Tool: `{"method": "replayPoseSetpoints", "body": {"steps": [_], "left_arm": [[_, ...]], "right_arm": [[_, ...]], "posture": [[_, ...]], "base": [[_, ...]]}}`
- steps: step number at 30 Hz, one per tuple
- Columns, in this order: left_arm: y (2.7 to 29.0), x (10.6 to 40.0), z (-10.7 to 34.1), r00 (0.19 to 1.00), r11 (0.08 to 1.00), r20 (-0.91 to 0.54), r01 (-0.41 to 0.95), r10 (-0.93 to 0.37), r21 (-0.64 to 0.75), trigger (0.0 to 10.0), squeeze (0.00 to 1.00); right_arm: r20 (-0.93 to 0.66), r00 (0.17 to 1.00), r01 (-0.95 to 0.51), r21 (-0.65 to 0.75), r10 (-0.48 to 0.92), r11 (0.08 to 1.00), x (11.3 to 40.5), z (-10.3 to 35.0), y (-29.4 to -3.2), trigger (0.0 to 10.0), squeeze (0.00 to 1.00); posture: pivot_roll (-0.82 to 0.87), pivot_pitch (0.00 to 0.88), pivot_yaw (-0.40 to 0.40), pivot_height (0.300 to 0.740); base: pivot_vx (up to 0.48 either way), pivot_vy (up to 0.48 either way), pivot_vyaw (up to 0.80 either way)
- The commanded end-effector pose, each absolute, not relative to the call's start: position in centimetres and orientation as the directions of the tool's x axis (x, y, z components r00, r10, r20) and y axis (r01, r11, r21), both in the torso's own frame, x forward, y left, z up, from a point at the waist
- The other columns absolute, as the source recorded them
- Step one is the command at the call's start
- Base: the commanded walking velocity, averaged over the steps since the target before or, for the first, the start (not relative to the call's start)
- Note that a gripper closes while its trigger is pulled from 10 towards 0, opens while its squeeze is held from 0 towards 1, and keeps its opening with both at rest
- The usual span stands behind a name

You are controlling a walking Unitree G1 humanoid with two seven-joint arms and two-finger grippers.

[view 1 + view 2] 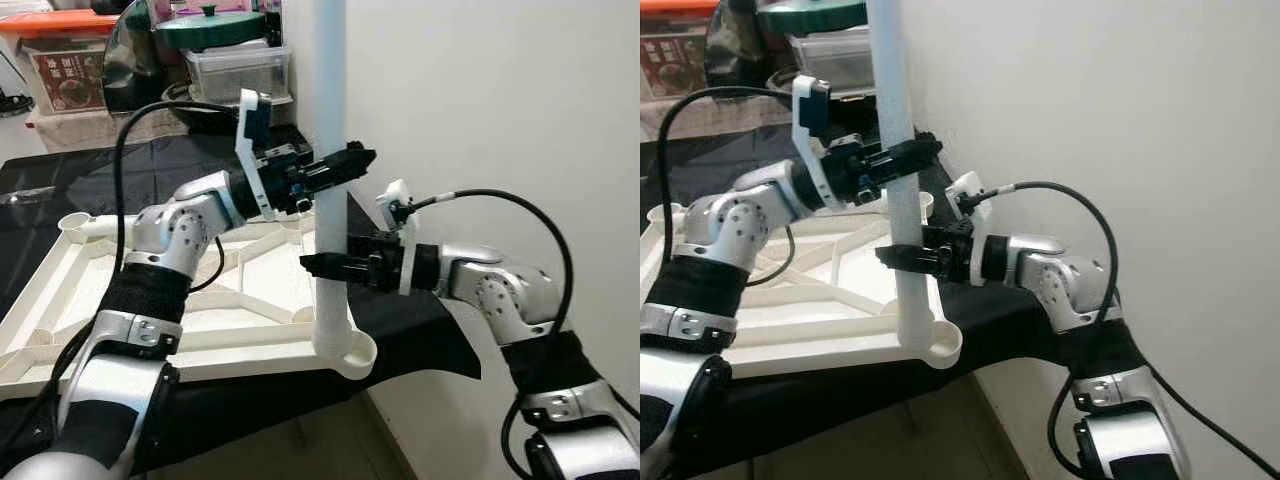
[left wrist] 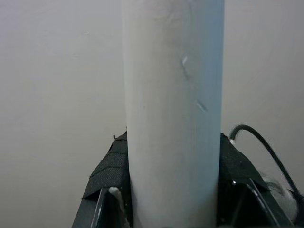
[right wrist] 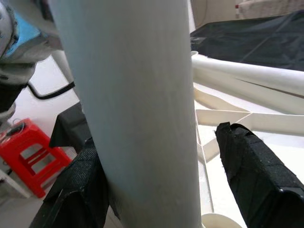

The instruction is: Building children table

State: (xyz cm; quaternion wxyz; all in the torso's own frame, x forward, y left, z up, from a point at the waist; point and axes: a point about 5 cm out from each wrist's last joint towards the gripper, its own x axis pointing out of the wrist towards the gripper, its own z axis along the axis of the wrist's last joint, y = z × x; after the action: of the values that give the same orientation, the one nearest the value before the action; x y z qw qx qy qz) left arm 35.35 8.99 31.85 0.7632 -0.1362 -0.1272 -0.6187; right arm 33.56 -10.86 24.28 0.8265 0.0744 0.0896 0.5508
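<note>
A white round table leg (image 1: pixel 330 100) stands upright in the corner socket (image 1: pixel 350 355) of the upside-down white table top (image 1: pixel 150 340), close to the wall. My left gripper (image 1: pixel 335 170) is shut on the leg high up; in the left wrist view the leg (image 2: pixel 173 118) is pressed between both black pads. My right gripper (image 1: pixel 325 265) straddles the same leg lower down, just above the socket. In the right wrist view one pad touches the leg (image 3: pixel 133 118), while the other finger (image 3: pixel 251 161) stands off with a visible gap.
The table top lies on a black cloth (image 1: pixel 420 330) over a low surface. A white wall (image 1: pixel 480 100) runs along the right. Plastic storage boxes and a green-lidded pot (image 1: pixel 210 25) are stacked behind. A red stool (image 3: pixel 31 154) stands on the floor.
</note>
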Motion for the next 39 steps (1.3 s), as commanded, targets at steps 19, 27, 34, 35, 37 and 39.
{"method": "replayPoseSetpoints", "body": {"steps": [19, 27, 34, 35, 37, 39], "left_arm": [[8.4, 35.6, 32.6, 0.199, 0.210, 0.397, 0.978, -0.896, -0.017, 10.0, 0.00], [8.3, 35.6, 32.6, 0.200, 0.211, 0.400, 0.977, -0.894, -0.017, 10.0, 0.00], [8.4, 35.8, 32.8, 0.209, 0.222, 0.403, 0.975, -0.891, -0.014, 10.0, 0.00], [8.4, 35.8, 32.8, 0.209, 0.222, 0.403, 0.975, -0.891, -0.014, 10.0, 0.00], [8.4, 35.9, 32.8, 0.209, 0.223, 0.405, 0.975, -0.890, -0.013, 10.0, 0.00], [8.4, 35.9, 32.8, 0.209, 0.223, 0.407, 0.975, -0.889, -0.013, 10.0, 0.00]], "right_arm": [[-0.045, 0.386, -0.896, 0.219, 0.921, 0.386, 33.7, 24.9, -8.7, 10.0, 0.00], [-0.052, 0.383, -0.898, 0.214, 0.922, 0.385, 33.7, 24.8, -8.2, 10.0, 0.00], [-0.048, 0.391, -0.897, 0.204, 0.919, 0.392, 33.8, 24.7, -7.6, 7.8, 0.00], [-0.048, 0.391, -0.897, 0.204, 0.919, 0.392, 33.8, 24.7, -7.6, 7.8, 0.00], [-0.042, 0.395, -0.896, 0.201, 0.918, 0.395, 33.9, 24.8, -7.5, 0.0, 0.00], [-0.036, 0.398, -0.896, 0.201, 0.917, 0.396, 33.8, 24.7, -7.4, 0.0, 0.00]], "posture": [[0.02, 0.052, 0.003, 0.740], [0.02, 0.054, 0.001, 0.740], [0.03, 0.056, 0.000, 0.740], [0.03, 0.056, 0.000, 0.740], [0.03, 0.055, 0.000, 0.740], [0.02, 0.055, 0.002, 0.740]], "base": [[0.000, 0.000, 0.00], [0.000, 0.000, 0.00], [0.000, 0.000, 0.00], [0.000, 0.000, 0.00], [0.000, 0.000, 0.00], [0.000, 0.000, 0.00]]}}
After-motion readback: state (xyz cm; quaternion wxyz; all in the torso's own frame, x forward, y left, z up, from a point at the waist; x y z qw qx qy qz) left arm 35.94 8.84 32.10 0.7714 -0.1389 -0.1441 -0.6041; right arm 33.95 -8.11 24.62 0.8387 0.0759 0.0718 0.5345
